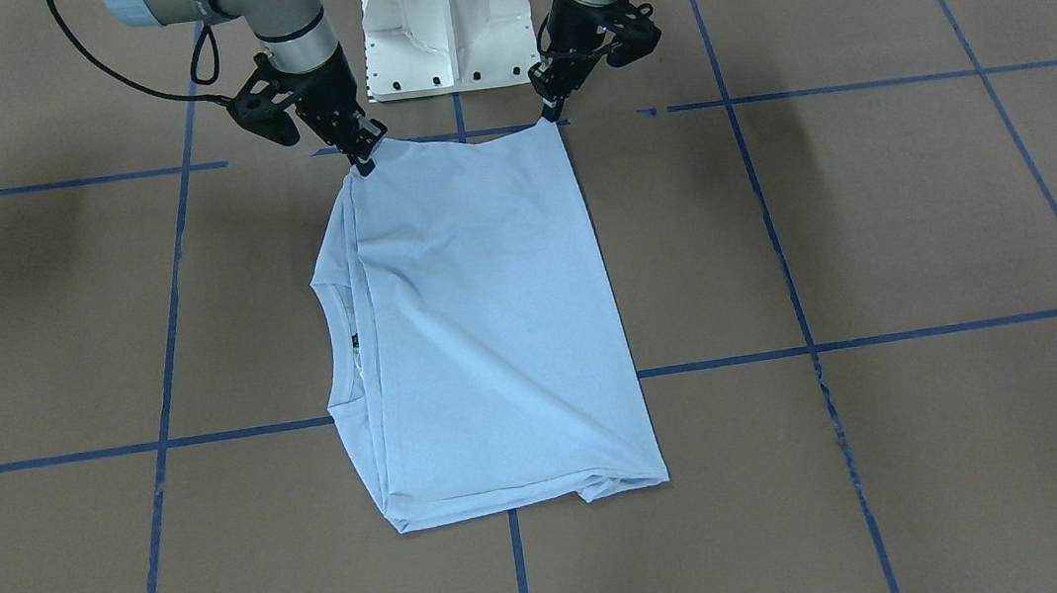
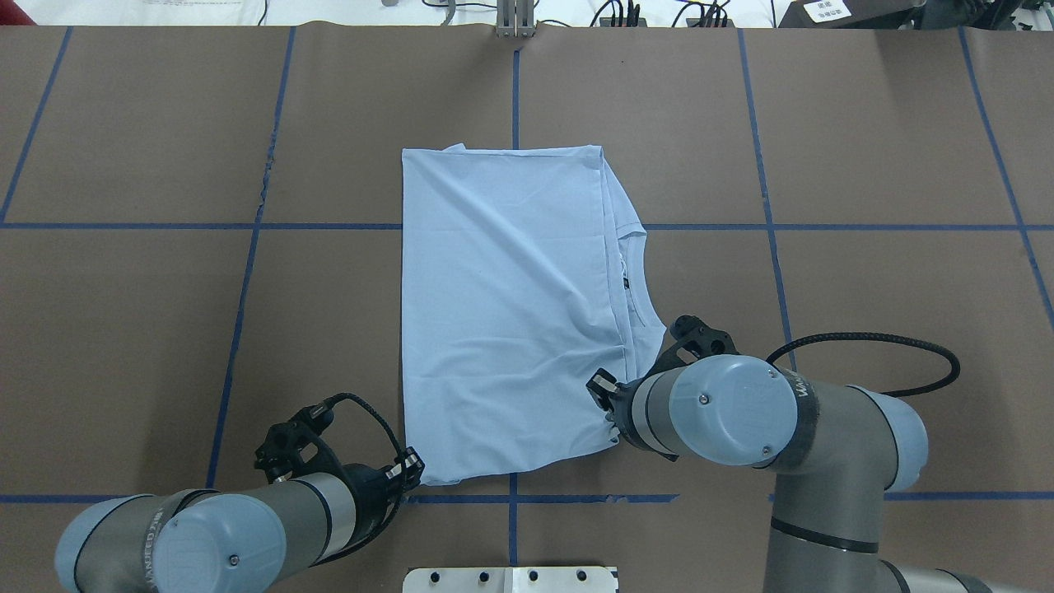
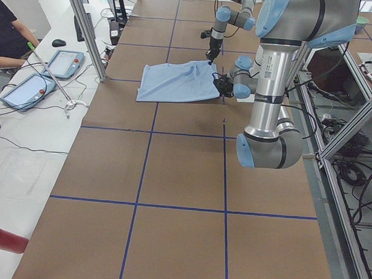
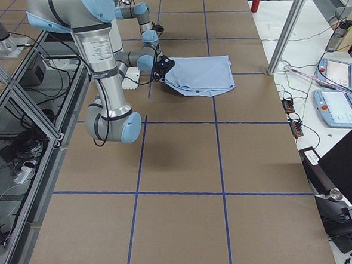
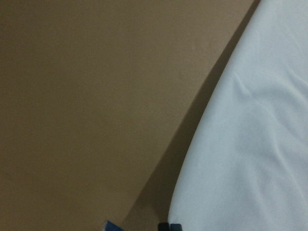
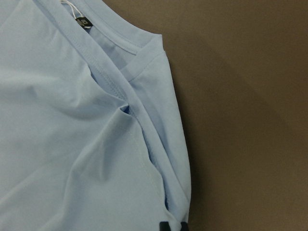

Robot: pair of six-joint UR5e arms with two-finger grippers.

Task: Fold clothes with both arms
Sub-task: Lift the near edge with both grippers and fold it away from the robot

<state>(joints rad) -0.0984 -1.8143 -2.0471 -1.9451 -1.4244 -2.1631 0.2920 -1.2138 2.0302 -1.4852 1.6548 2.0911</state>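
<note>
The light blue T-shirt (image 1: 491,321) lies folded on the brown table, its collar (image 1: 335,348) and dark neck label (image 1: 355,339) at one side edge. It also shows in the overhead view (image 2: 502,313). My left gripper (image 1: 554,116) is shut on the shirt's near corner by the robot base; it also shows in the overhead view (image 2: 414,469). My right gripper (image 1: 364,164) is shut on the other near corner, on the collar side, and shows overhead too (image 2: 607,409). Both corners are pinched slightly off the table. The wrist views show cloth (image 5: 255,144) (image 6: 72,144) at the fingertips. The chest print is hidden.
The white pedestal base (image 1: 446,22) stands just behind the grippers. Blue tape lines (image 1: 521,576) grid the brown table. An operator (image 3: 5,33) and control tablets (image 3: 27,89) are at the far side bench. A red cylinder (image 3: 2,239) lies off the table.
</note>
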